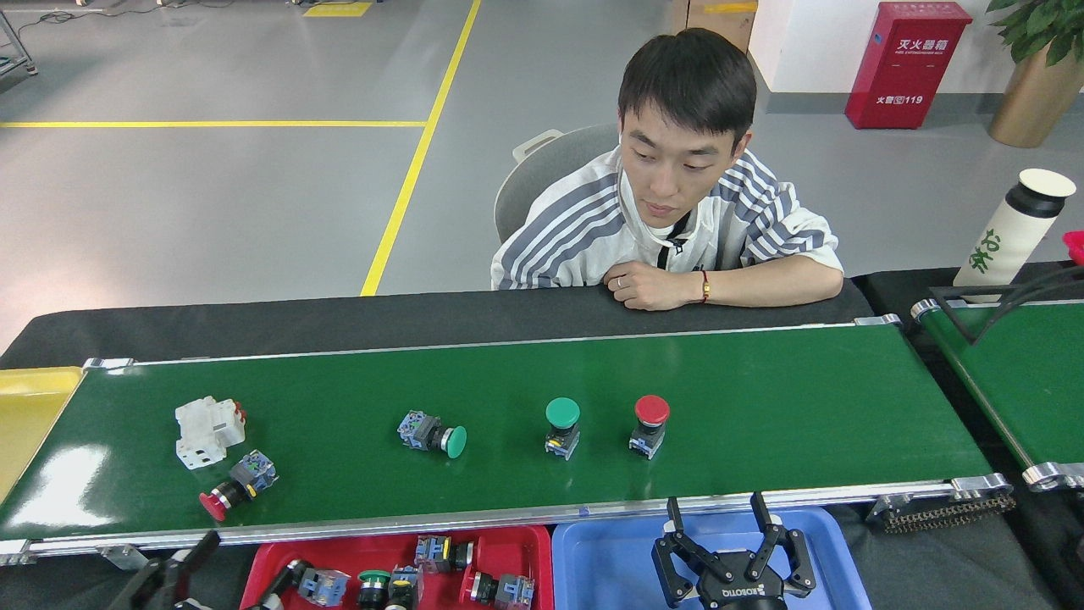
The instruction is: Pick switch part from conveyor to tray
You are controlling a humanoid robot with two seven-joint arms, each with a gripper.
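The conveyor (762,398) carries several switch parts: a white block (207,432), a red-capped one lying down (230,490), a green-capped one lying down (432,434), a green-capped one upright (562,426) and a red-capped one upright (650,424). The red tray (508,535) below the belt's near rail holds several more parts. My right gripper (716,513) stands open and empty over the blue tray, just short of the rail and to the right of the upright red-capped part. My left gripper (176,566) is at the bottom left, beside the red tray, open with nothing in it.
A blue tray (593,551) lies to the right of the red one. A yellow bin (34,407) is at the belt's left end and a second green belt (1016,373) at the right. A person leans on the far table edge (669,284). A bottle (1008,229) stands far right.
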